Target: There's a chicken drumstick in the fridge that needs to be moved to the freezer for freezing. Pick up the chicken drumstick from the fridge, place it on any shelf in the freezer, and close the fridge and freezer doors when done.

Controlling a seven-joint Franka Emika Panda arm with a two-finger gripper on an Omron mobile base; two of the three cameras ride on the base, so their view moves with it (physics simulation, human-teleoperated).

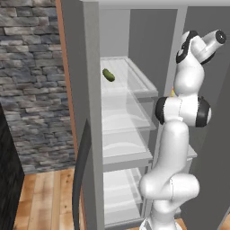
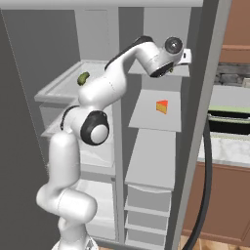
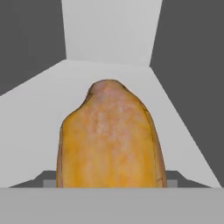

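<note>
The chicken drumstick is seen close up in the hand view, lying on a pale shelf of the fridge compartment, with the rear wall beyond it. Its golden, mottled skin spreads broadly at the near end and narrows to a rounded tip farther in. The fingertips of the end effector are hidden behind the meat and the lower band, so it cannot be told whether the jaws stand wide, narrow or closed on the drumstick; contact is likewise not established.

In the right base view the arm is reached high into the right-hand compartment, at an upper shelf. A wedge of cheese is noted on the shelf below, and a pickle on an upper shelf of the left-hand compartment; the same pickle is recorded in the left base view. Both doors are judged open.

Handling assessment: the item is judged light, firm through the bone but yielding at the surface, and possibly slick. A grasp across the thick middle, jaws set on the two flanks, is recommended; the tapered end is expected to slip out. Moderate closing force is advised.
</note>
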